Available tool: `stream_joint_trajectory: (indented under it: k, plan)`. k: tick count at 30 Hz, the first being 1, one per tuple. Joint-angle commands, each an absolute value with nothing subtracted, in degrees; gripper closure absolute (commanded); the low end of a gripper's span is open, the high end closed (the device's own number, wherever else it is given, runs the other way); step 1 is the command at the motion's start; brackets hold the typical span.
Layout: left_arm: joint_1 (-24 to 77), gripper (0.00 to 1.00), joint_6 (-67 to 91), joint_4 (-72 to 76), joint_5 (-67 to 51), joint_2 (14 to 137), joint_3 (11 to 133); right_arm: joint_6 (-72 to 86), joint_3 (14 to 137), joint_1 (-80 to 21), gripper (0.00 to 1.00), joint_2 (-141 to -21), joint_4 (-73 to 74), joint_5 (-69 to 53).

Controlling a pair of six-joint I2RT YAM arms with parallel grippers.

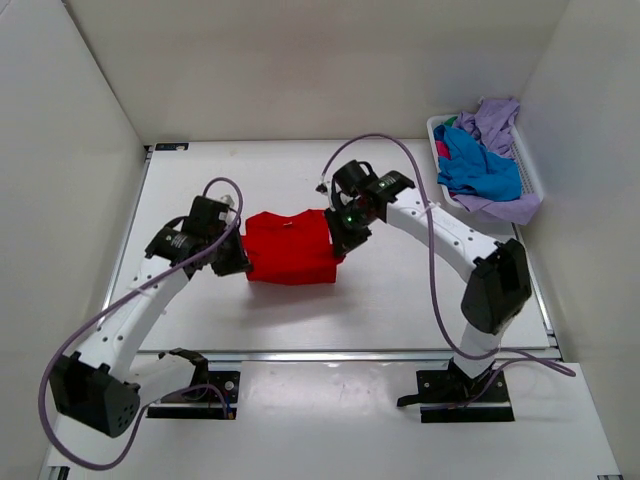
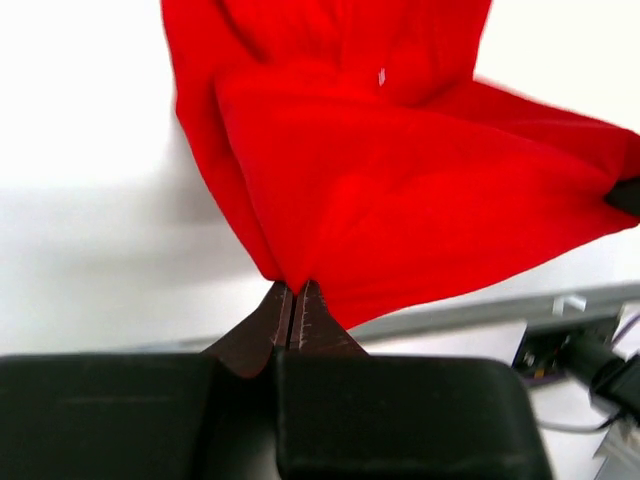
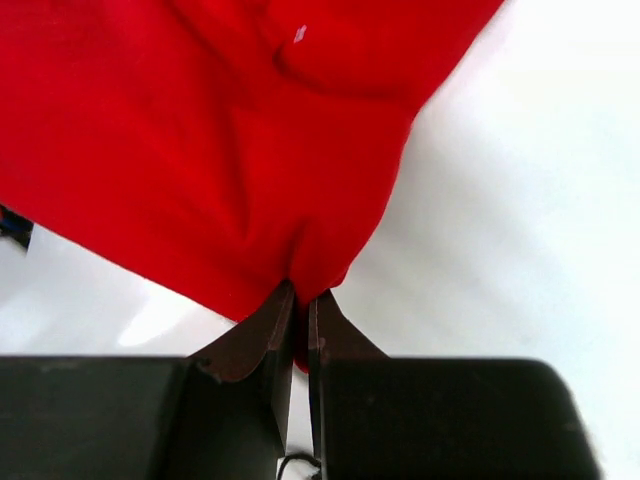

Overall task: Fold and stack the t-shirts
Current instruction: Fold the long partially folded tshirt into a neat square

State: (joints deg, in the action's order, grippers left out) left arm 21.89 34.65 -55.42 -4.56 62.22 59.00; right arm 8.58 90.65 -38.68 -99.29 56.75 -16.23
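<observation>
While my left fingers (image 2: 272, 322) pinch shut on one edge of red t-shirt (image 1: 290, 247), right fingers (image 3: 262, 338) pinch shut on other edge. Shirt soft, wrinkly, spread between both arms over smooth white table (image 1: 390, 300). Far right corner: white plastic basket (image 1: 531, 172), crumpled blue shirt (image 1: 482, 168) and purple shirt (image 1: 497, 120) piled inside.

The red t-shirt (image 1: 290, 248), doubled over, is stretched between left hand (image 2: 296, 300) and right hand (image 3: 300, 305), both pinching its edges. The blue t-shirt (image 1: 478, 165) and lavender t-shirt (image 1: 495, 120) lie crumpled well beyond the right hand.
</observation>
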Motion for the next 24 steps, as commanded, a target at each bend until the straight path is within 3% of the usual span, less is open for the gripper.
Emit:
stream_joint_trajectory:
  k: [1,12,24]
  plan:
    - [18.47,1.00,31.21,-53.53,-3.25,65.20,63.18,4.31,98.15,-36.57,1.00,-103.87,59.14,-15.03]
    - [12.22,1.00,28.13,-47.11,-4.48,76.01,68.20,0.79,116.53,-31.21,1.00,-117.15,62.05,-17.05]
    - [10.37,1.00,28.83,-36.84,-6.32,88.67,67.42,-2.02,123.04,-30.23,1.00,-128.48,54.77,-18.28]
